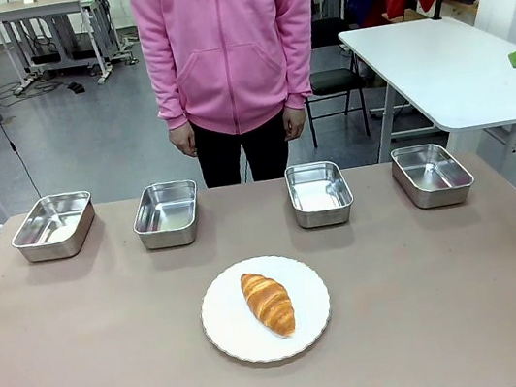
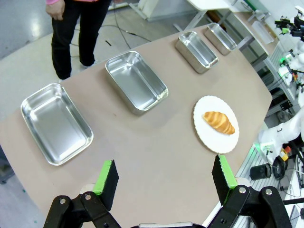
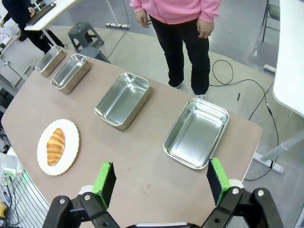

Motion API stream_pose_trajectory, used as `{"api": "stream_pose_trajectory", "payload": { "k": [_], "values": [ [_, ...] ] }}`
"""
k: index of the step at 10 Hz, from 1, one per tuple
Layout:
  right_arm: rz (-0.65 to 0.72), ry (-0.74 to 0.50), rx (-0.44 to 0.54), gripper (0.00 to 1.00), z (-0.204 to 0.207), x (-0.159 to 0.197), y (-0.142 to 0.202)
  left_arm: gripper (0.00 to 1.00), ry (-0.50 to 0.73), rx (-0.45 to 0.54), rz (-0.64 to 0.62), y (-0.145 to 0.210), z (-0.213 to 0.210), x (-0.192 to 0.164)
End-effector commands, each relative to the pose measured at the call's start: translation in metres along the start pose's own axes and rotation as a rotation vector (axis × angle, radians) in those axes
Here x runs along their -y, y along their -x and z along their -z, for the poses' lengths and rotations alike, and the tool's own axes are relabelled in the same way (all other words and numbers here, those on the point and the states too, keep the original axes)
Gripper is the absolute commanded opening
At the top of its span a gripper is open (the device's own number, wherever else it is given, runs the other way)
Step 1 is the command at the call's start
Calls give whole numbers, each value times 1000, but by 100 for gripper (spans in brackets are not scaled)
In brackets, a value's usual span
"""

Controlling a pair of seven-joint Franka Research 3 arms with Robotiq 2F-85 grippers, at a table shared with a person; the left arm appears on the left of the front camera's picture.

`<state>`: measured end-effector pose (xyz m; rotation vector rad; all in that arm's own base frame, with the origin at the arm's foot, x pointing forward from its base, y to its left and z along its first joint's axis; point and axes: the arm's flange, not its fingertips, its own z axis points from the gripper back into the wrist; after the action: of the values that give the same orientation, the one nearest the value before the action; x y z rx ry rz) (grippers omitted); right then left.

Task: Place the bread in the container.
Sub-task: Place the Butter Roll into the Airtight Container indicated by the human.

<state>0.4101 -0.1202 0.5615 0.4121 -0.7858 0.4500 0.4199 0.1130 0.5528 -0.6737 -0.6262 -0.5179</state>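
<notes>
Left gripper [image 2: 165, 172] raised at left, jaws spread wide, empty, four look-alike steel trays [image 1: 169, 231] in a row along the far side of the table [image 1: 89, 367], croissant [image 1: 268, 303] lying on white plate [image 1: 230, 340] mid-table, right gripper [image 3: 161, 172] likewise splayed, empty.

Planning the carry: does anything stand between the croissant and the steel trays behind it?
Nothing visible does. The croissant lies on its white plate, and only bare table separates it from the row of trays.
</notes>
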Motion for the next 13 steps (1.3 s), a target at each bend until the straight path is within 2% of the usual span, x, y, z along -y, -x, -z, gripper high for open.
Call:
{"api": "stream_pose_trajectory", "payload": {
  "k": [1,13],
  "values": [
    [-1,-10,17,100,1,0,0,100,7,3,6,1,-2,1],
    [-1,-10,17,100,1,0,0,100,7,3,6,1,-2,1]
  ]
}}
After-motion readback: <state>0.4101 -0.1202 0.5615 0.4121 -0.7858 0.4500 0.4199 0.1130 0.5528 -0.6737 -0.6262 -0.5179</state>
